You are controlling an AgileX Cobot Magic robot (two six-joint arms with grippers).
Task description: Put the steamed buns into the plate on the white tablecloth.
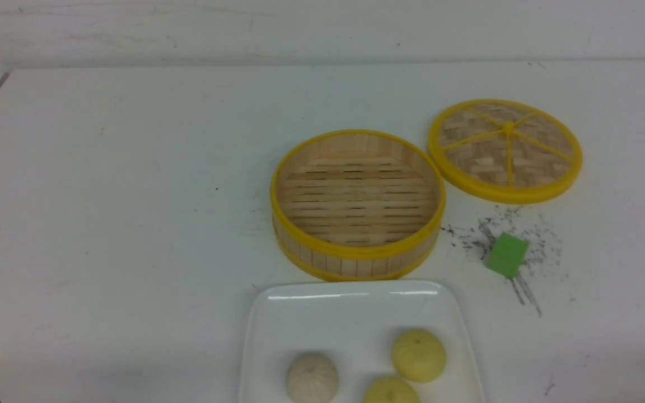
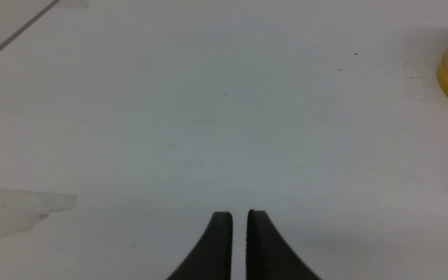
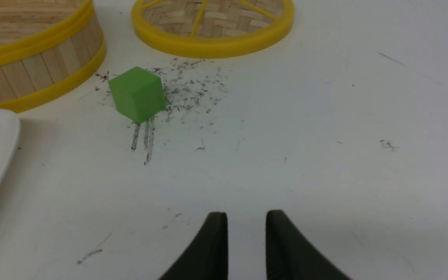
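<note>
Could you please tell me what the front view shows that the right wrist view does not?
Only the front view: the off-white bun, the two pale yellow buns on the plate, and the lid's center knob.
Only the right wrist view: the right gripper, slightly open with nothing between its fingertips.
Both: the white plate, the bamboo basket, the woven lid, the green cube and the scuffed white surface.

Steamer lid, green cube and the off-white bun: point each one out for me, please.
Steamer lid (image 1: 475, 144): front view, on the woven top.
Green cube (image 3: 136, 93): right wrist view, on its side faces.
Off-white bun (image 1: 312, 378): front view, on its pleated top.
</note>
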